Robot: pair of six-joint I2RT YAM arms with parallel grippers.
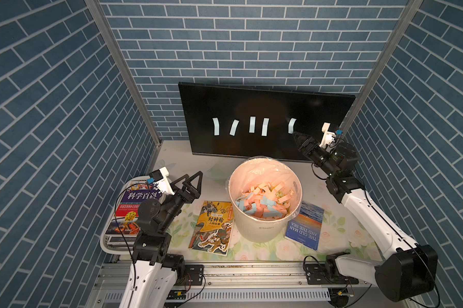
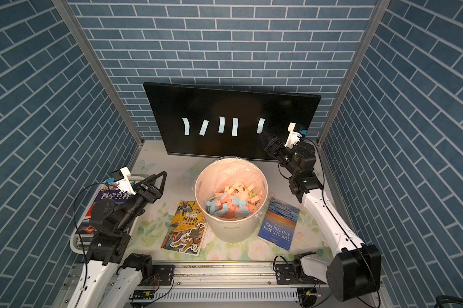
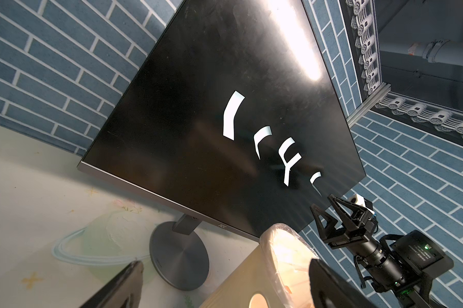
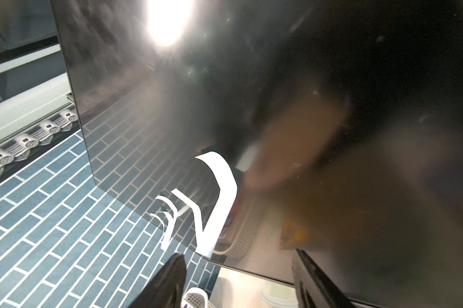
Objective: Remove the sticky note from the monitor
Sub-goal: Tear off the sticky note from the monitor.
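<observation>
Right fingers (image 4: 171, 282) parted at a middling gap, nothing between them. The right gripper (image 1: 295, 134) sits up at the screen, tips just under the rightmost sticky note (image 1: 291, 125); cannot tell whether they touch. Left fingers (image 3: 332, 290) spread fully wide, empty. The left gripper (image 1: 193, 174) hovers high over the table (image 1: 177, 160), well apart from the screen. At the back the monitor (image 1: 251, 101) stands upright, long axis running left to right, screen facing the arms. Target note: pale strip, long axis near vertical on the glass, bowed, one end curling off. Four more strips (image 1: 252, 124) sit in a row to its left, same height. White bin (image 1: 262, 229) of paper scraps stands in front of the monitor, between the arms
</observation>
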